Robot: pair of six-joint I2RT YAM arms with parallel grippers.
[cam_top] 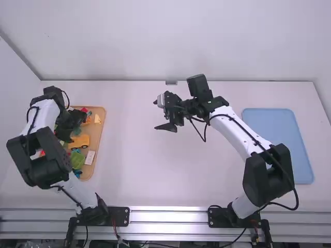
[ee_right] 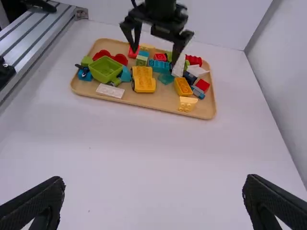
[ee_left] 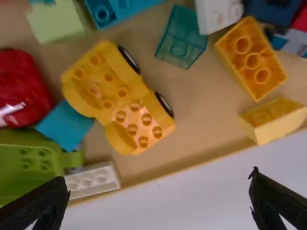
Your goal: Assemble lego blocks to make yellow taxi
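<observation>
Over the wooden tray at the left, my left gripper (cam_top: 73, 126) hangs above the blocks; in its own wrist view the left gripper (ee_left: 159, 199) is open with nothing between its fingers. Below it lies the yellow car base (ee_left: 118, 98) with black wheels, also seen in the high view as a yellow car base (cam_top: 80, 141). A yellow brick (ee_left: 250, 58) and a yellow sloped brick (ee_left: 273, 119) lie to one side of it. My right gripper (cam_top: 164, 114) is over the middle of the table; in its wrist view the right gripper (ee_right: 152, 199) is open and holds nothing.
The wooden tray (ee_right: 144, 104) also holds a green tub (ee_right: 104, 69), a white brick (ee_right: 110, 91), a teal clear brick (ee_left: 181, 38), a red piece (ee_left: 23, 88) and several other blocks. A blue tray (cam_top: 279, 142) lies at the table's right.
</observation>
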